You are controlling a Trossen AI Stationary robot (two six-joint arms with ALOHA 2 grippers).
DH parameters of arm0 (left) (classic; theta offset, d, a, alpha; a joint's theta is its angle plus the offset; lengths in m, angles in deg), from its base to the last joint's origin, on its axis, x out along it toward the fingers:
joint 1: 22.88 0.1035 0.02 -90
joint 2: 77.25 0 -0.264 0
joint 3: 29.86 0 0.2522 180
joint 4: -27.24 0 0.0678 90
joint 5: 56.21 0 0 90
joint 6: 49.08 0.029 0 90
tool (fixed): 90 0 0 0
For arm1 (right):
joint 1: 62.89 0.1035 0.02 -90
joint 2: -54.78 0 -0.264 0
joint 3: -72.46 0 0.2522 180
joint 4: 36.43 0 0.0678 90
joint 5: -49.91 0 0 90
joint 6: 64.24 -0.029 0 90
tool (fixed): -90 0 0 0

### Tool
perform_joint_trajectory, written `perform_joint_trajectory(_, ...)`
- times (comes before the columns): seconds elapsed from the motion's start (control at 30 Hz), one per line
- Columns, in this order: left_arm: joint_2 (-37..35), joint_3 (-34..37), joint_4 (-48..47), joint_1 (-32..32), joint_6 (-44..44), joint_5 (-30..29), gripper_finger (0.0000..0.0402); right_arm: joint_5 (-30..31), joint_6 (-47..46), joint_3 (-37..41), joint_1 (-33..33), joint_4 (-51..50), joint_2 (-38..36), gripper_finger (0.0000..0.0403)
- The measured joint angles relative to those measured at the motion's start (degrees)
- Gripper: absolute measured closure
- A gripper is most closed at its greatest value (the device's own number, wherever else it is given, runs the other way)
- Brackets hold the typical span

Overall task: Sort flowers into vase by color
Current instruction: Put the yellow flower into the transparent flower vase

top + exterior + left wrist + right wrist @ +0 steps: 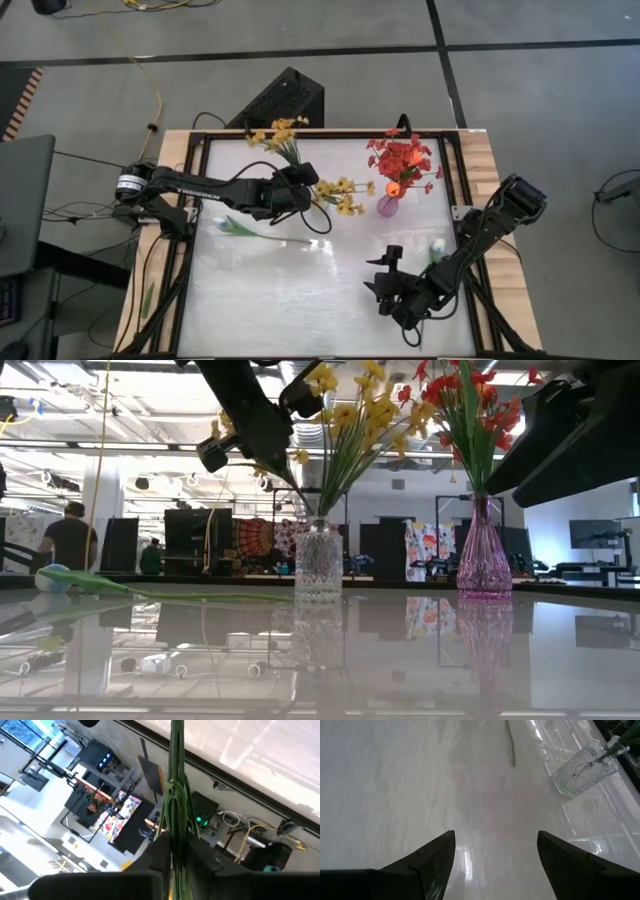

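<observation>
Most of the sorting looks done: the red blossom sprays (405, 157) stand in the purple vase (484, 560) with an orange tulip (393, 188) among them, and yellow blossom sprays (350, 405) fan out of the clear glass vase (318, 563) near the table's middle. The left gripper (300, 192) sits over the clear vase, and its wrist view shows a bundle of green stems (177, 805) running between its dark fingers, so it is clenched on those yellow sprays' stems or only beginning to let go; which one cannot be told for sure. Two flowers appear left: a white tulip (238, 227) lying flat on the glossy white table (300, 300) on the left arm's side, and another white tulip (437, 246) just beside the right arm near the right frame rail. The right gripper (495, 865) hovers low over bare tabletop at the near right with its fingers spread wide and nothing between them. The near half of the table is open for moving. The tight spots are the two vases standing close together toward the far edge, the black frame (455, 180) bordering the surface, and the tall sprays, which an arm could brush while reaching past.
</observation>
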Motion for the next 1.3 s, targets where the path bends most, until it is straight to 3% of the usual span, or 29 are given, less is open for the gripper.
perform_joint_trajectory(0.3,0.0,0.0,0.0,-1.3,1.4,0.1,0.0330,0.0,0.0,0.0,-0.3,1.7,0.0,0.0097)
perform_joint_trajectory(0.6,0.0,0.0,-0.1,-1.7,3.4,-0.4,0.0366,-5.0,10.2,5.8,-10.2,25.4,0.5,0.0107)
perform_joint_trajectory(0.77,0.0,0.0,-0.1,-3.0,3.7,-0.6,0.0397,-5.3,8.2,8.0,-17.5,30.5,0.5,0.0133)
perform_joint_trajectory(0.93,0.0,0.0,-0.1,-4.0,3.7,-0.6,0.0400,-5.8,6.8,10.6,-23.1,34.8,0.5,0.0192)
perform_joint_trajectory(1.23,0.0,0.0,-0.1,-5.0,4.2,-0.6,0.0401,-8.5,5.8,11.0,-27.0,35.7,0.5,0.0368)
perform_joint_trajectory(1.3,0.0,0.0,-0.1,-5.0,4.2,-0.6,0.0401,-10.1,6.4,11.0,-27.3,36.7,1.1,0.0387)
